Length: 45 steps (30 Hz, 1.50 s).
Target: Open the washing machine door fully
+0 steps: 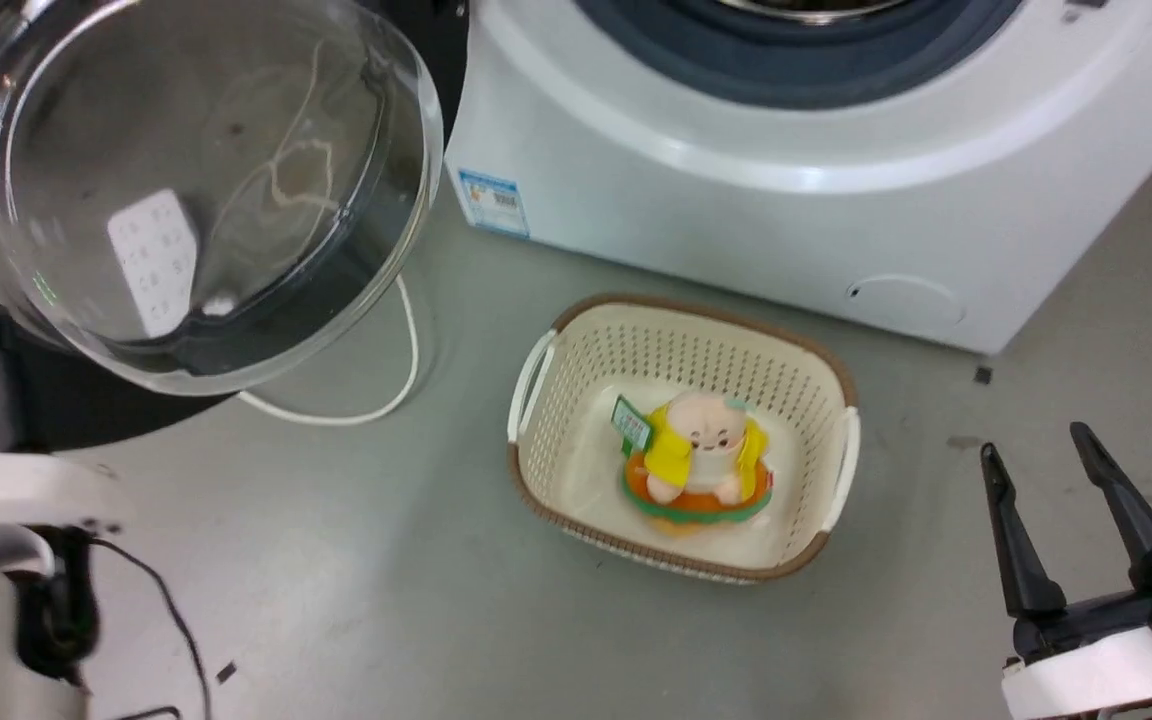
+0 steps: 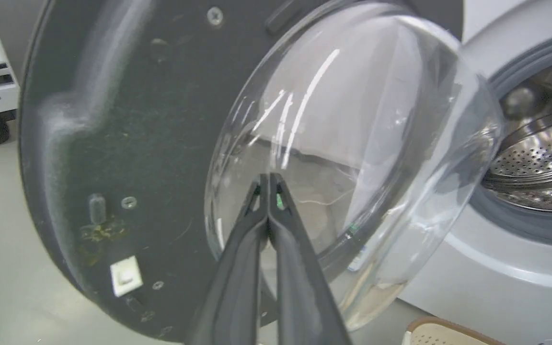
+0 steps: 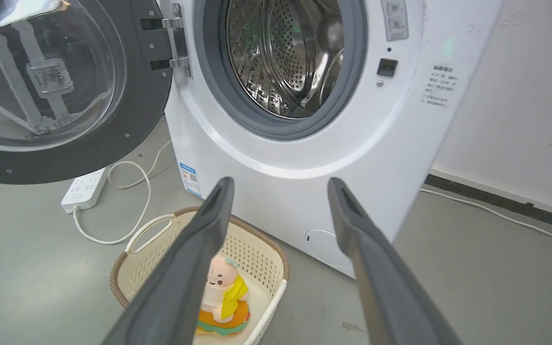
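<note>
The door (image 3: 147, 120) stands swung well out on its hinges at the left of the machine (image 3: 276, 191), leaving the drum (image 3: 281, 52) fully exposed. Judged from this, the task is mostly done, with at most a last push to the end of the door's swing left. The left gripper (image 2: 269, 184), fingers pressed together with nothing between them, points at the inner face of the door's glass bowl. Whether its tips touch the glass cannot be told. The right gripper (image 1: 1032, 442), fingers apart and empty, hangs low over the floor (image 1: 336, 560) beyond the basket (image 1: 696, 308), well apart from the door.
</note>
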Motion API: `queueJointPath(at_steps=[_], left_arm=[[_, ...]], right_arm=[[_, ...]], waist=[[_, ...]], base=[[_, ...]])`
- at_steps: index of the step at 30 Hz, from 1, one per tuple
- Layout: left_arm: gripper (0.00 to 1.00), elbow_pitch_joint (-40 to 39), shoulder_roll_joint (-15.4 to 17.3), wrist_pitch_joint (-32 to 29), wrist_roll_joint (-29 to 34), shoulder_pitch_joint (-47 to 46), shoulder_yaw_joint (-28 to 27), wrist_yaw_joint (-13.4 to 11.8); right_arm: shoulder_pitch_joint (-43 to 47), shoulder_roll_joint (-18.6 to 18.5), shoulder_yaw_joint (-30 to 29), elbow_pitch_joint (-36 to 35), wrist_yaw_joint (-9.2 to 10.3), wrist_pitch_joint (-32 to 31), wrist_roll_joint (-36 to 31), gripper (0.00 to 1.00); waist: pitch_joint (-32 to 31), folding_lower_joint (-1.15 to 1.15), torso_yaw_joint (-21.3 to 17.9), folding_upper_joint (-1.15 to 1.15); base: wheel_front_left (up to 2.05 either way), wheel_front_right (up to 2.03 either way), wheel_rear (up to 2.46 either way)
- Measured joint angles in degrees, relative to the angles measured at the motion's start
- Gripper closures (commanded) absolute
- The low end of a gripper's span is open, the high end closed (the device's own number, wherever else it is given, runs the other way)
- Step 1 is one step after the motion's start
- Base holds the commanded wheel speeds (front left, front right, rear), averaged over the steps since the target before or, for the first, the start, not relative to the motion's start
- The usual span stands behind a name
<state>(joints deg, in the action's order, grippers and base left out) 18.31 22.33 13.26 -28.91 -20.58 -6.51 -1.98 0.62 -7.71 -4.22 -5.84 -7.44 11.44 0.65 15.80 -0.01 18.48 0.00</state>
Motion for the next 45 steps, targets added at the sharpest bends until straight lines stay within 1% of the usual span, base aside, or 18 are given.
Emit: queueJointPath(at_steps=[2,7,10,13,15,17,19,22,26,27,28,34,38,45], left_arm=[[1.0,-4.16,-1.4,0.01,0.22,2.53,0.74,-0.27],[1.0,-13.33,-3.65,0.41,3.6,10.0,2.71,-3.77],[1.0,-17.41,-4.67,0.4,6.14,14.13,5.24,-4.99],[1.0,-19.93,-6.67,0.33,7.42,17.07,7.94,-5.91],[1.0,-20.85,-7.93,0.35,8.78,18.47,9.77,-6.47],[1.0,-20.86,-8.17,0.4,10.48,19.73,11.49,-6.73],[1.0,-20.6,-9.04,0.49,10.76,20.76,12.07,-7.0],[1.0,-19.72,-9.47,0.93,11.55,22.1,13.19,-6.97],[1.0,-18.04,-10.46,1.09,12.41,22.95,13.79,-6.88],[0.58,-17.41,-10.44,1.2,12.85,23.16,14.07,-6.86],[0.0,-16.73,-10.42,1.3,13.32,23.27,14.45,-6.83],[0.0,-14.66,-11.28,1.43,15.37,24.56,16.99,-6.84],[0.0,-14.21,-12.22,1.43,15.86,25.11,17.63,-6.91],[0.0,-13.82,-12.46,1.43,16.38,25.1,18.52,-6.92]], right_arm=[[-0.06,0.4,-0.48,0.09,0.0,0.67,-0.21,0.0],[-0.47,1.57,-1.33,0.16,0.0,1.81,-0.25,0.0],[-0.51,2.43,-1.21,-0.09,0.0,1.88,-0.4,0.0],[-0.37,2.85,-1.54,-0.19,0.0,2.16,-0.38,0.0],[0.31,3.26,-1.66,-0.2,0.0,2.33,-0.36,0.0],[0.98,3.78,-1.65,-0.05,0.0,2.36,-0.34,0.0],[1.66,4.08,-1.35,0.49,0.0,2.35,-0.24,0.0],[2.45,4.25,-1.15,1.24,0.0,2.36,-0.1,0.0],[3.82,4.35,-0.98,2.57,0.0,2.35,-0.09,0.0],[3.97,4.37,-0.86,2.9,0.0,2.35,-0.09,0.0],[4.09,4.41,-0.79,3.18,0.0,2.36,-0.09,0.0],[4.86,4.53,-0.57,4.42,0.0,2.36,0.93,0.0],[4.86,4.53,-0.48,5.02,0.0,2.37,1.23,0.0],[4.86,4.53,-0.38,5.45,0.0,2.45,1.45,0.0]], waist=[[-1.87,0.0,-0.81,0.0],[-6.42,-0.01,-3.73,0.0],[-8.52,-0.01,-6.22,0.0],[-10.44,-0.01,-8.56,0.0],[-11.61,-0.01,-10.01,0.0],[-12.6,-0.01,-11.37,0.0],[-13.39,0.0,-12.67,0.0],[-14.34,0.0,-14.34,0.0],[-15.3,0.0,-15.68,0.0],[-15.47,0.0,-15.91,0.0],[-15.59,0.0,-16.11,0.0],[-16.11,0.01,-16.65,0.0],[-16.11,0.01,-16.6,0.0],[-16.11,0.01,-16.22,0.0]], base=[[0.0,0.0,0.0],[0.0,0.0,0.0],[0.0,0.0,0.0],[0.0,0.0,0.0],[0.0,0.0,0.0],[0.0,0.0,0.0],[0.0,0.0,0.0],[0.0,0.0,0.0],[0.0,0.0,0.0],[0.0,0.0,0.0],[0.0,0.0,0.0],[0.0,0.0,0.0],[0.0,0.0,0.0],[0.0,0.0,0.0]])
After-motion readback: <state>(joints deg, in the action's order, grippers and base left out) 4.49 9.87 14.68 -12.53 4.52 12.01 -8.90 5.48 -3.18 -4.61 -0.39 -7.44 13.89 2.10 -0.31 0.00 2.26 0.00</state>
